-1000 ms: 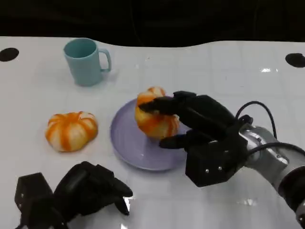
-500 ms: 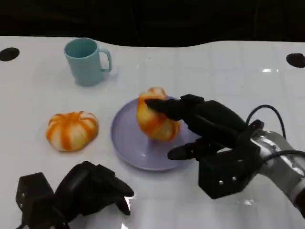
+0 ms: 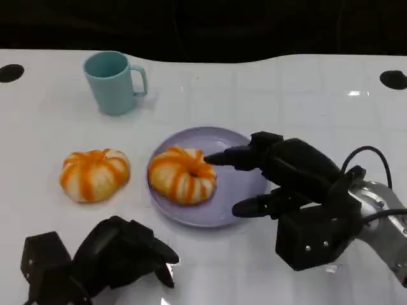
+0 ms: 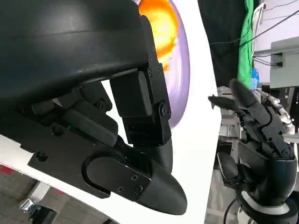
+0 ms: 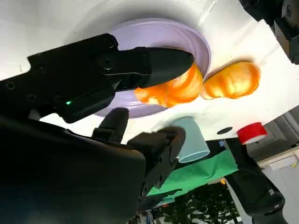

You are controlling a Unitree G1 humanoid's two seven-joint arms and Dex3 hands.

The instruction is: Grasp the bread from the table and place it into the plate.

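On the tabletop [image 3: 267, 89], at the left, a second bread [image 3: 95, 173] lies well apart from the cup [image 3: 114, 81] behind it. Below it the left hand [image 3: 105, 260] is seen resting near the front edge, fingers curled in and nothing held.

In the middle, the bread [image 3: 182, 175] lies on the left part of the plate [image 3: 238, 184], flat side down; its left edge appears to reach the rim, so it could be tipped or nudged off if it were brushed from the right. That is the main risk judged here: one fingertip of the right hand [image 3: 286, 184] is seen touching or almost touching the bread's right side, and a sideways sweep on withdrawal could drag the bread over the rim or shift the plate.

The right hand is spread, holding nothing, with the upper fingers stretched out over the plate toward the bread and the thumb apart below them; the forearm enters from the lower right.
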